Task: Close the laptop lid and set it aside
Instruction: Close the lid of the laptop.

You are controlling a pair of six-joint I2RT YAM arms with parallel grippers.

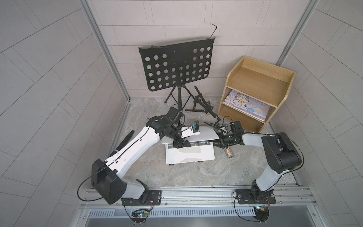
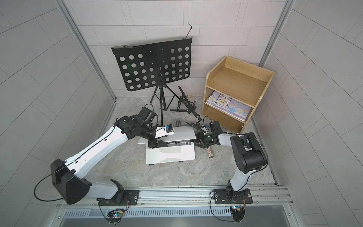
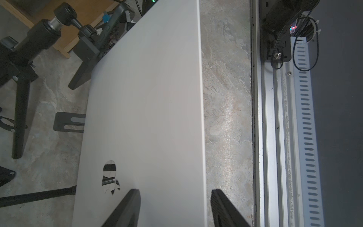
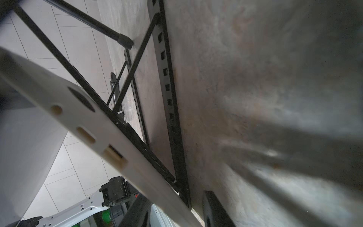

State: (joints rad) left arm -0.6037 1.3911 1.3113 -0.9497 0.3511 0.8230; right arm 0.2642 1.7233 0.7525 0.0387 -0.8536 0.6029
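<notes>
In both top views the silver laptop (image 1: 189,157) (image 2: 170,157) rests on a black stand mid-table. The laptop lid (image 1: 204,133) (image 2: 182,132) leans low over the black keys, partly shut. My left gripper (image 1: 181,145) (image 2: 157,144) is open at the lid's free edge. In the left wrist view the left gripper (image 3: 174,191) has one finger over the lid's (image 3: 149,98) outer face near the logo (image 3: 110,176), the other past the edge. My right gripper (image 1: 219,144) (image 2: 198,143) (image 4: 176,196) is open, straddling the laptop's right side edge (image 4: 88,127) with its ports.
A black perforated music stand (image 1: 176,66) rises behind the laptop. A folded black stand (image 1: 202,104) lies beside its legs. The wooden shelf (image 1: 259,82) at the back right holds a cartoon-cat notebook (image 1: 247,106). A small beaded cylinder (image 1: 228,153) lies right of the laptop.
</notes>
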